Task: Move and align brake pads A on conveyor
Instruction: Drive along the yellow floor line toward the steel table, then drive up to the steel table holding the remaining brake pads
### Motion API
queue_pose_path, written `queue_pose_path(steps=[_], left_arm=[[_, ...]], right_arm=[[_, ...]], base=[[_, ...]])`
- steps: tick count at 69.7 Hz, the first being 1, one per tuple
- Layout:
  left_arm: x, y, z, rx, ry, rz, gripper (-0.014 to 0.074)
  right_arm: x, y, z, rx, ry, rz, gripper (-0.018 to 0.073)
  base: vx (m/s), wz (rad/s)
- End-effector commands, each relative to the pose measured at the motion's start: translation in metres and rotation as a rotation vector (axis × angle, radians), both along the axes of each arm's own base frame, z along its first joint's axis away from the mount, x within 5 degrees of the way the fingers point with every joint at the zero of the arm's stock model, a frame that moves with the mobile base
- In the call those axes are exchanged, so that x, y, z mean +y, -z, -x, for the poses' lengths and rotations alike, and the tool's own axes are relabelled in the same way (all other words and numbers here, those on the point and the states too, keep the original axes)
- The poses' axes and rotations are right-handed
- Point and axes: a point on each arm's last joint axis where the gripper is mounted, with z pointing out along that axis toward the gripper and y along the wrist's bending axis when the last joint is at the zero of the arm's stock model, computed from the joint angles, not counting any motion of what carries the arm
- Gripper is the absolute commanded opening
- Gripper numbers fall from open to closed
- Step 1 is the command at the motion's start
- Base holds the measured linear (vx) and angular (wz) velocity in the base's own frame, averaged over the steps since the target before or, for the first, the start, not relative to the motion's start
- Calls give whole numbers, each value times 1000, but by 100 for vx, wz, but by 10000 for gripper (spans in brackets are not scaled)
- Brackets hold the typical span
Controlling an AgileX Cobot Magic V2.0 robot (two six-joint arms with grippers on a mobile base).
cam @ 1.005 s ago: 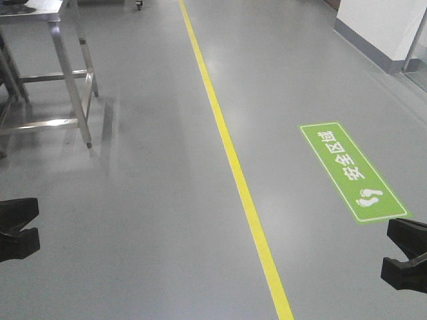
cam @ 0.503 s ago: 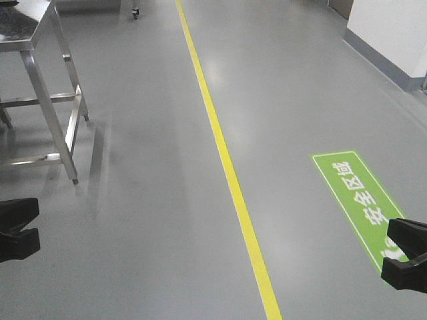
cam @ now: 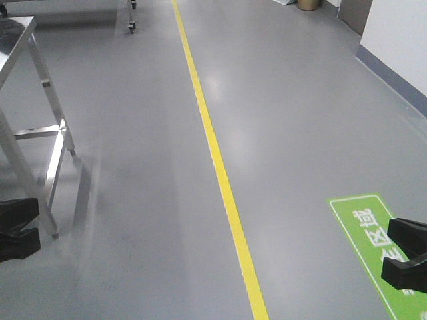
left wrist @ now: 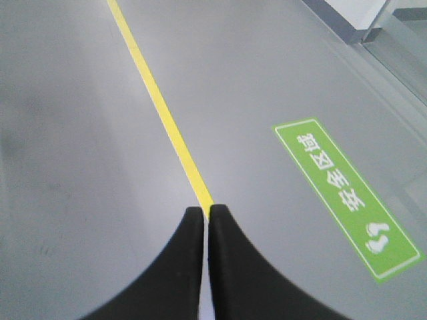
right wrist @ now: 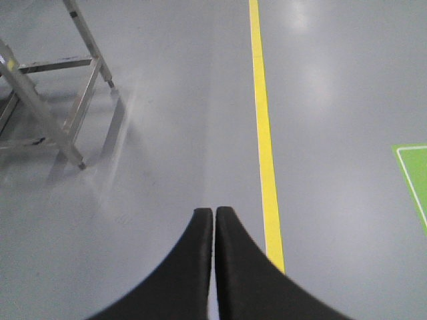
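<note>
The brake pads A and the conveyor are out of view in every frame. My left gripper is shut with nothing between its black fingers, hanging over bare grey floor; it shows at the left edge of the front view. My right gripper is likewise shut and empty above the floor, and appears at the right edge of the front view.
A yellow floor line runs away from me down the middle. A shiny steel table on legs stands at the left. A green floor sign lies at the lower right. A white wall with grey skirting is at the far right.
The whole scene has slid toward me: the steel table and the green sign are closer and lower in the front view. Both grippers keep their places in the frame.
</note>
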Motion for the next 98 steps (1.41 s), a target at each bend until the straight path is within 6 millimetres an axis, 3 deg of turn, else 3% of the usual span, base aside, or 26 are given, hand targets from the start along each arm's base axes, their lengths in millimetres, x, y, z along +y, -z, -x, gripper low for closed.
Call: queue_pose_path(steps=[1, 98], left_arm=[[-2, -13, -2, -79, 5, 39, -8], [-2, -13, -2, -79, 5, 39, -7]], right_arm=[[2, -15, -3, -93, -17, -17, -10], [2, -15, -3, -93, -17, -17, -10]], base=[[60, -2], [55, 4]])
